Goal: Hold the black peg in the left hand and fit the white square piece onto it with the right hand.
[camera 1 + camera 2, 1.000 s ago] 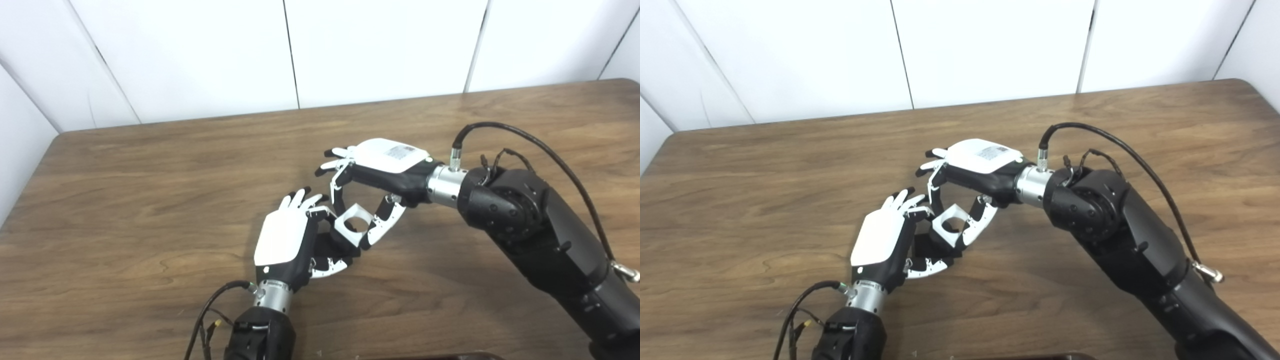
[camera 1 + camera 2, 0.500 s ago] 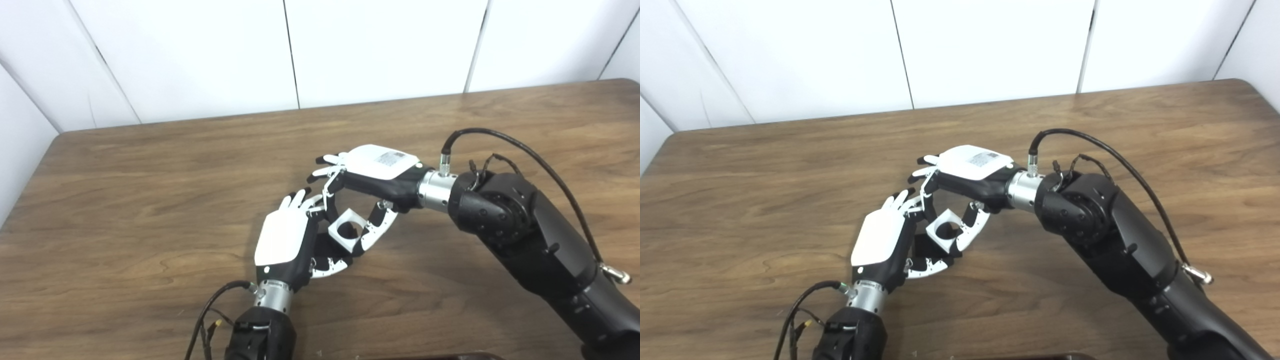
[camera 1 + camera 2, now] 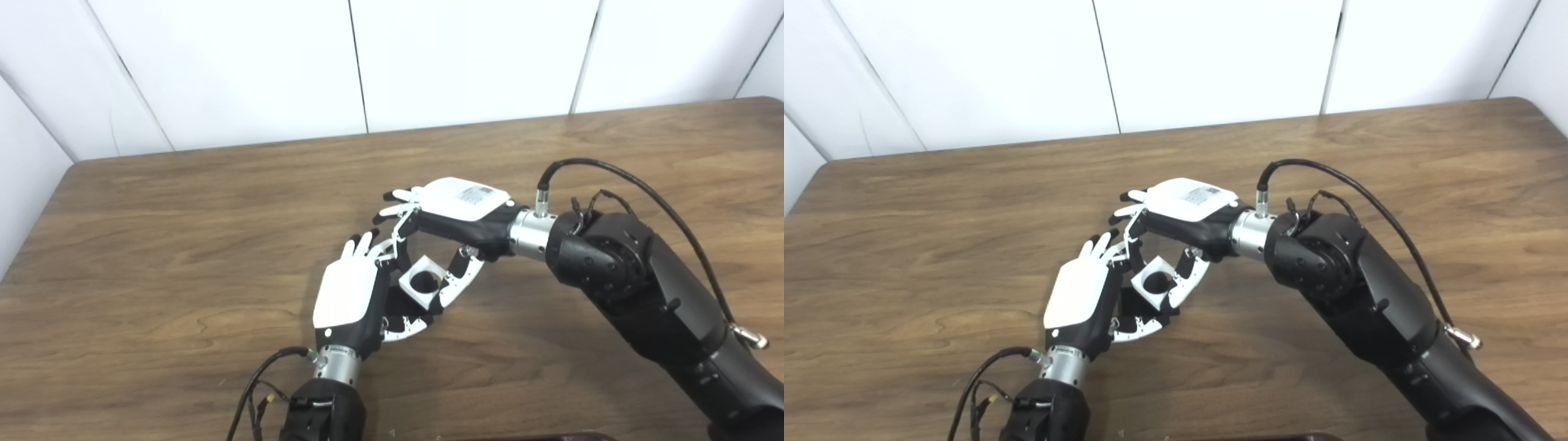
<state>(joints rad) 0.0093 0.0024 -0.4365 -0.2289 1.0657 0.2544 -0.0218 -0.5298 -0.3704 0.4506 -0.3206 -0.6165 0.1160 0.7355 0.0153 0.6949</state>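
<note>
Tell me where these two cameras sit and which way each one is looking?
Left eye view: on the robot's head, looking down at the wooden table; both arms enter from the bottom edge.
Right eye view: beside it on the head, a little to the right, so the scene sits further left in the picture.
Shared: left hand around the black peg, right hand holding the white square piece above it.

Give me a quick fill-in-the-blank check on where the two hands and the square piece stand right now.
1. The white square piece is pinched by the ____ hand.
2. The hole through the piece is ____ in shape.
3. The left hand is closed around the black ____.
4. Both hands work above a ____ table.

Missing words: right; round; peg; wooden
</note>
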